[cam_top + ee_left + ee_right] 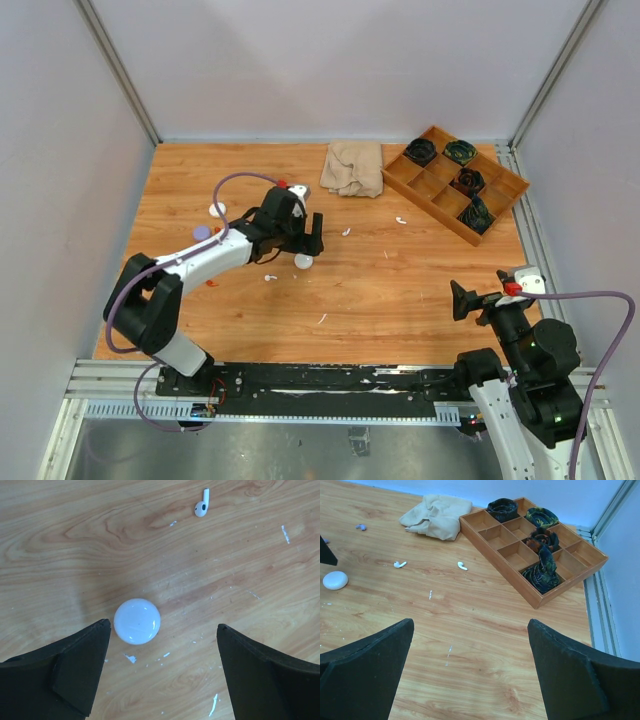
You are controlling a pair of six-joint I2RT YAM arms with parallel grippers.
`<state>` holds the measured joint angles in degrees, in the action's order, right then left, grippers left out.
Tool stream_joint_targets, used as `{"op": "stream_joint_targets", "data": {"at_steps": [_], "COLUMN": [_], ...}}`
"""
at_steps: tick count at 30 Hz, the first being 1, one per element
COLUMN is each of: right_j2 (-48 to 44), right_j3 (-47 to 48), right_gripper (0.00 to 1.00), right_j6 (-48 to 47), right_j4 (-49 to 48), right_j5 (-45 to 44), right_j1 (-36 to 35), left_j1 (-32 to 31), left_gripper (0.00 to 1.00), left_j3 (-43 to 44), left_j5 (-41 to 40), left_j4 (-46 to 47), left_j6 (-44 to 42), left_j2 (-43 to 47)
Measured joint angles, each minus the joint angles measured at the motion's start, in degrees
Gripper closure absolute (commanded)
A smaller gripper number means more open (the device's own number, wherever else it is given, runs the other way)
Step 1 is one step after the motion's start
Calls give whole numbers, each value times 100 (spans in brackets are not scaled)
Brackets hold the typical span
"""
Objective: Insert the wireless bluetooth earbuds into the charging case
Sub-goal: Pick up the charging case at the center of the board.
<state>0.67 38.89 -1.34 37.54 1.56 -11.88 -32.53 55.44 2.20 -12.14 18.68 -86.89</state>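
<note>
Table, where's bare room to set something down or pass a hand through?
Widest bare stretch: the near middle, between the white case and the right gripper. Also the far-left corner, beyond the left gripper. Crowded: around that gripper, among other cases, and the strip before the cloth and tray, dotted with earbuds.

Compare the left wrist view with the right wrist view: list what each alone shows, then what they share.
Left wrist only: both fingers of the open left gripper. Right wrist only: the open right gripper, cloth, tray, purple earbud. Both: the white case on the table; the left view's earbud may be one of the right's two white earbuds, but that is unclear.
</note>
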Motion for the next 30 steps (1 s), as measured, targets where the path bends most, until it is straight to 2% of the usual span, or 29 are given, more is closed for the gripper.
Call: {"op": "stream_joint_targets", "data": {"at_steps": [12,22,30], "right_j2": [0,0,0], "right_j3": [-4,-20,-20], "right_gripper": [1,1,2], "right_j6": [-2,-4,-20], "right_j4": [-4,-11,-24], "right_j5": [59,103,164], "right_j1": [0,0,0], "left_j1": [-243,-254,-328], "left_gripper": [14,26,29], "left_j3": [710,957,1067], "left_j5": [-398,-481,-732], "left_j4": [-540,-820,-1049], "left_j6": [-459,-697,-798], "left_j2": [-1222,-1696,-1775]}}
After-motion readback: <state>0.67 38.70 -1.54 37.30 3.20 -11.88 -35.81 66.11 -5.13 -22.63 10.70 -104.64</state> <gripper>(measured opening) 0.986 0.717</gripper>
